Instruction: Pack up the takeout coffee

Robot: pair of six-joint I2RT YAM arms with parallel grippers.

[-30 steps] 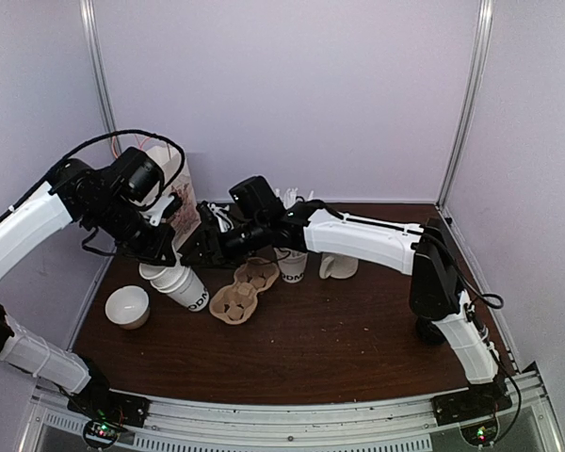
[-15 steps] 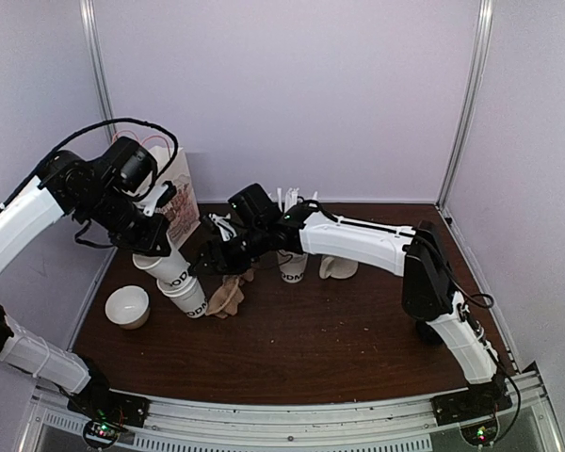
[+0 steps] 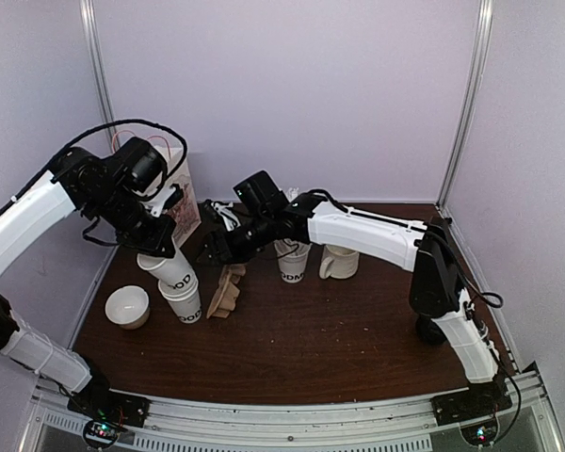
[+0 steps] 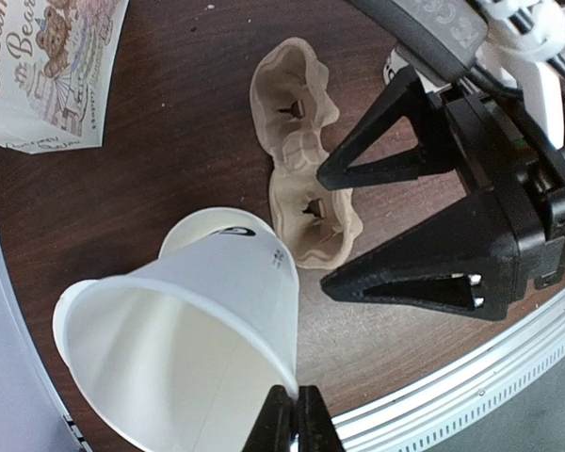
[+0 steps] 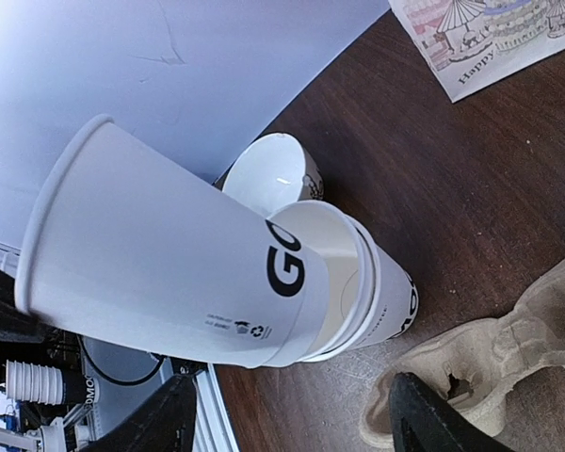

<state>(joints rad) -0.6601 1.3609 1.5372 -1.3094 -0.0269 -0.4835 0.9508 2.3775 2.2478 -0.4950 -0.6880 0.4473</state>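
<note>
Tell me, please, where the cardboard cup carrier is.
Top view, left of centre: the cardboard cup carrier sits right of the nested paper cups, by the right gripper.

Left arm (image 3: 24,226) and right arm (image 3: 367,235) wear white shells, black joints, looping black cables (image 3: 146,121), black triangular jaws; bases (image 3: 104,428) carry green lights.

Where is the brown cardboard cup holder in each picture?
Top view: the cup holder is left of the middle, on the dark table.
Left wrist view: the cup holder is in the upper middle.
Right wrist view: the cup holder is in the bottom right corner.
Shared landmark: the tilted white cup shows close to it in all three.
</note>
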